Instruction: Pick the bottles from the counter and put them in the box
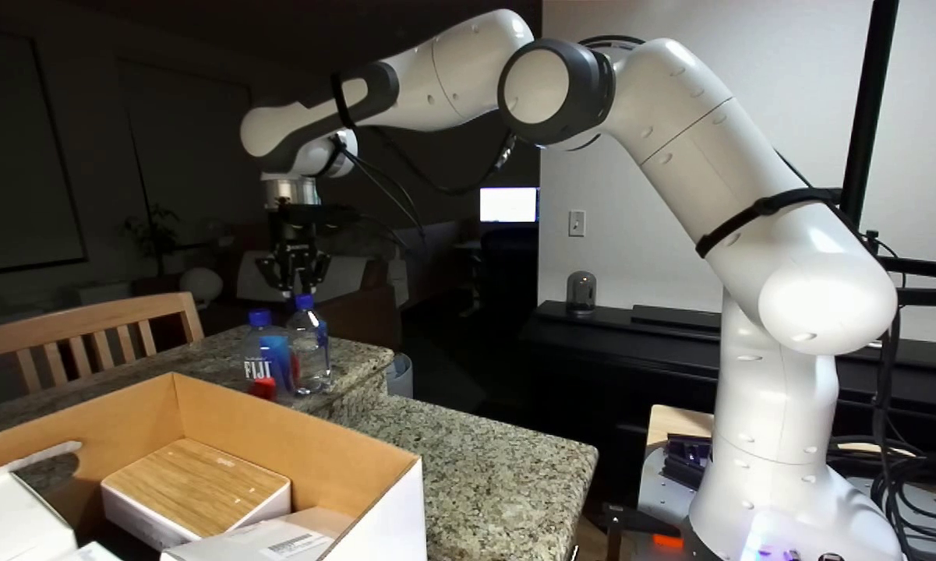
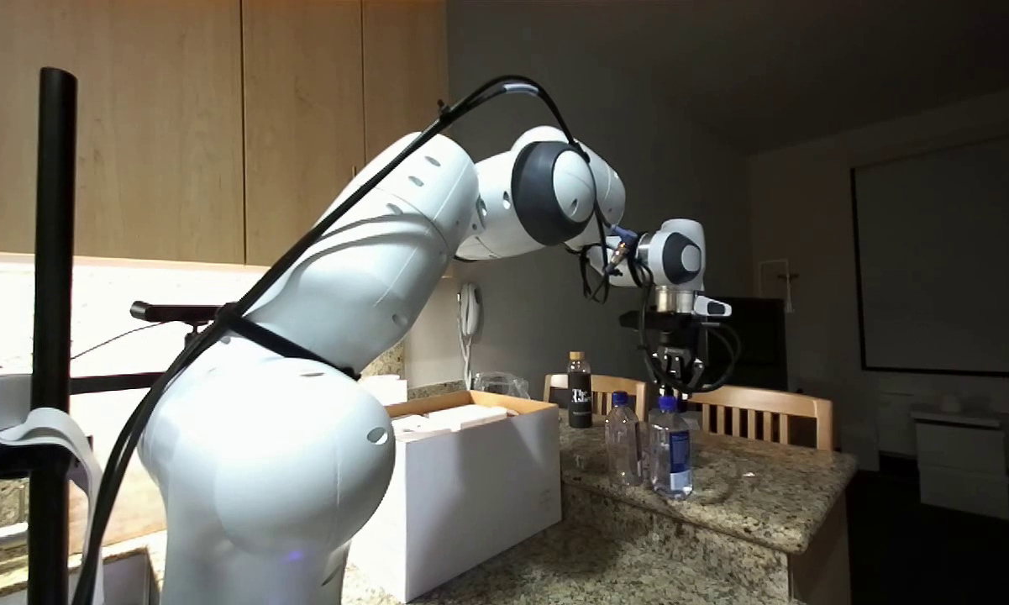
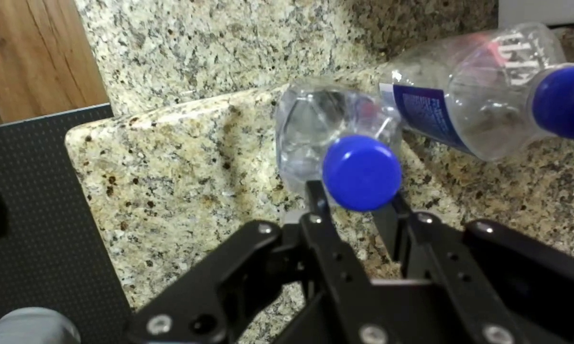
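Observation:
Two clear bottles with blue caps stand upright on the raised granite counter. One bottle is under my gripper; it also shows in an exterior view and in the wrist view. The other bottle stands beside it, also in the wrist view. My gripper points down with its fingers apart by about a cap's width. The near bottle's cap sits at the fingertips and hides part of one tip. Whether the fingers press on it cannot be seen. The box stands on the lower counter.
The box holds white boxes and a block with a wooden top. A dark bottle with a cork-coloured cap stands farther back on the raised counter. Wooden chairs stand behind it. A step edge divides the two counter levels.

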You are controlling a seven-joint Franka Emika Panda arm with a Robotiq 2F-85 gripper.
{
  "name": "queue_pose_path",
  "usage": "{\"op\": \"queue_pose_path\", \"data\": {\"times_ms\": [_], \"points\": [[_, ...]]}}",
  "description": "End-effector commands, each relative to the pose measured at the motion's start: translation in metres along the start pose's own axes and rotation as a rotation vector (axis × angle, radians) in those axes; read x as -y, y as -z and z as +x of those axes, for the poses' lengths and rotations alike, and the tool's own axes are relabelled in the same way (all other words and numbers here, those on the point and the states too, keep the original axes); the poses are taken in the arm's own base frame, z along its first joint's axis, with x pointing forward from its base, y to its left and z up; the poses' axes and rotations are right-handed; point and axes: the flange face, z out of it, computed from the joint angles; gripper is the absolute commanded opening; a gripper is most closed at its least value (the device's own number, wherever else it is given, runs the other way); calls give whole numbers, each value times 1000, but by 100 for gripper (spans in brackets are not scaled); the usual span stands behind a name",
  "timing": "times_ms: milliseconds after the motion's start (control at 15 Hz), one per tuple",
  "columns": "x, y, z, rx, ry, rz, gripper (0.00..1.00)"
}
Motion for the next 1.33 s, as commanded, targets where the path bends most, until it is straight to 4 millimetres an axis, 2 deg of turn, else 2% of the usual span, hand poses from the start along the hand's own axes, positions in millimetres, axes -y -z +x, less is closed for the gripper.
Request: {"op": "queue_pose_path", "data": {"times_ms": [0,133,333,400,467,733,1133,1267], "points": [[3,2,6,22,-26,-10,9],[4,4,8,23,-31,-15,5],[6,17,8,8,-46,-21,9],[5,20,9,3,-56,-19,32],[3,23,10,0,-67,-19,33],[0,28,9,4,-96,-25,58],[2,15,3,75,-92,-34,97],[3,10,1,102,-92,-40,100]]}}
